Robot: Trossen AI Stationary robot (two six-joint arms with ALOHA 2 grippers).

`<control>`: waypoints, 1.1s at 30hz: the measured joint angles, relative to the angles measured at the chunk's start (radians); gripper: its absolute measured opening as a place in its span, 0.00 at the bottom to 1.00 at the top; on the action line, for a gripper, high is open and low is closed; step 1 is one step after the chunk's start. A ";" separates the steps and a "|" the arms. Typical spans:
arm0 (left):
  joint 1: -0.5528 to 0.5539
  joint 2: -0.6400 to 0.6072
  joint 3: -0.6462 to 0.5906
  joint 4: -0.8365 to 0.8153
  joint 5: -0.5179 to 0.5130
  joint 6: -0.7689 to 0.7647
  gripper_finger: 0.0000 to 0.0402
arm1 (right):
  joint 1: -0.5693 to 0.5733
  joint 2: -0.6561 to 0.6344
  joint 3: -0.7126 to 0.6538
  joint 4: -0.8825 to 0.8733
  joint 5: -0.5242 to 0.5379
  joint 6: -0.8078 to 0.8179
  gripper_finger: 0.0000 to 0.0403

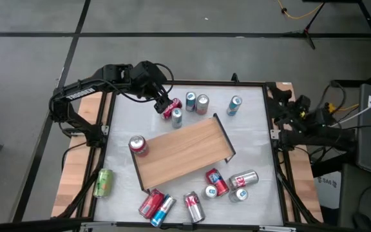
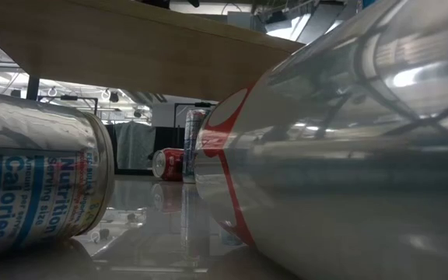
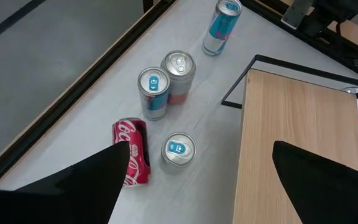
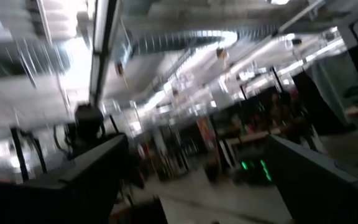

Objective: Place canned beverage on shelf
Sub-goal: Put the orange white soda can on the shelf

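Left tool [image 1: 166, 106] hovering jaws apart over red Coke can [image 3: 131, 152] lying beside upright cans behind the shelf [image 1: 184, 152], risking knocking neighbours; right tool [image 4: 191, 180] moving off-counter, fingers apart.

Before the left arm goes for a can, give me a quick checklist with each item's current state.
1. Left gripper open and empty: ok; its fingers stand wide apart in the left wrist view.
2. A can within its approach: ok; the red can lies on its side and a blue-topped can stands upright just ahead of it.
3. Shelf has free space: ok; only one can stands on the board.
4. Right arm out of the way: ok; it is folded off the table's right edge, its camera facing the room.
5. Right gripper empty: ok; nothing shows between its fingers.
6. Chosen can free of its neighbours: cannot tell.
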 joint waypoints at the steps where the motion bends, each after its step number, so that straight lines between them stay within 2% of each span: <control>1: 0.000 0.000 0.000 0.000 0.000 0.000 0.96 | 0.000 0.038 0.042 -0.057 0.000 -0.002 0.90; 8: 0.000 0.000 0.000 0.000 0.000 -0.001 0.96 | 0.000 0.361 0.327 -0.383 0.009 -0.003 0.89; 17: 0.000 0.000 0.000 -0.001 0.012 0.001 0.96 | -0.015 0.740 0.660 -0.607 0.002 -0.134 0.89; 20: 0.000 0.000 0.000 -0.001 0.011 0.001 0.96 | -0.066 0.850 0.764 -0.701 -0.085 -0.157 0.89; 25: -0.003 0.000 0.000 -0.001 0.012 0.002 0.96 | -0.190 1.023 0.910 -0.813 -0.312 -0.160 0.89; 29: -0.003 0.000 0.000 -0.001 0.011 0.002 0.96 | -0.277 1.140 0.973 -0.850 -0.460 -0.217 0.89; 33: -0.003 0.000 0.000 -0.001 0.011 0.002 0.96 | -0.335 1.229 0.986 -0.856 -0.559 -0.287 0.89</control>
